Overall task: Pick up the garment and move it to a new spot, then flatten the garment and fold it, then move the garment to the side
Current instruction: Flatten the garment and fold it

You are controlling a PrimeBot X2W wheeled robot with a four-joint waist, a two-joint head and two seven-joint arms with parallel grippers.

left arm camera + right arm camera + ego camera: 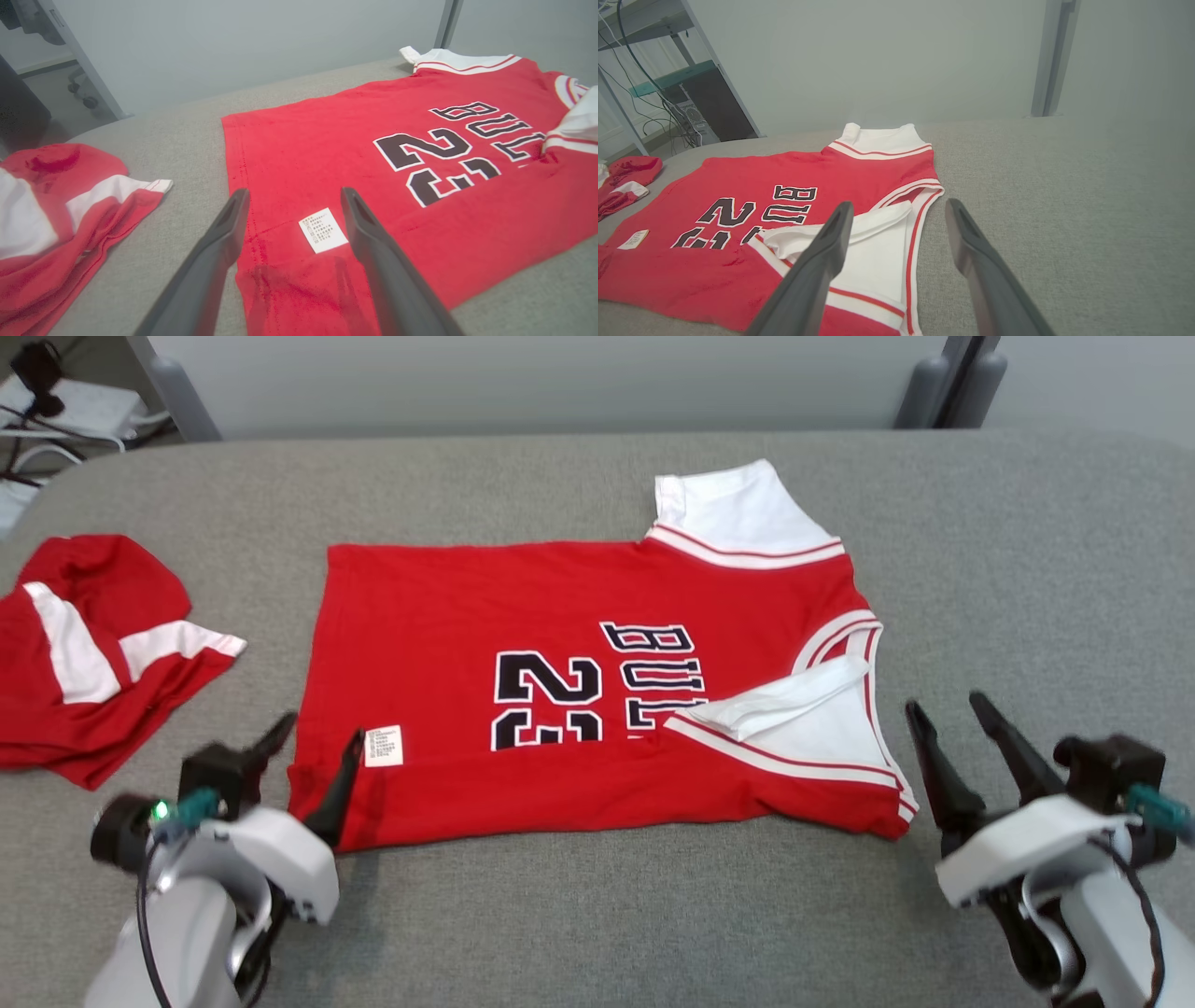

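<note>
Red jersey [439,616] lies partly folded; left gripper [323,726] and right gripper [943,702] gape empty; uneven grabs could drag it crooked.

We see matt red knit cloth in the jersey [448,616], a smooth white label [384,746] on it, coarse grey woven fabric over the table [1027,569], and dull, smooth dark plastic in the fingers [373,261] of the left gripper [294,191].

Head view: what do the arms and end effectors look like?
White shells over grey arms. The left end effector and right end effector each have two long dark fingers on a black block. Each wrist has a black cable and teal connector; the left, a green light.
</note>
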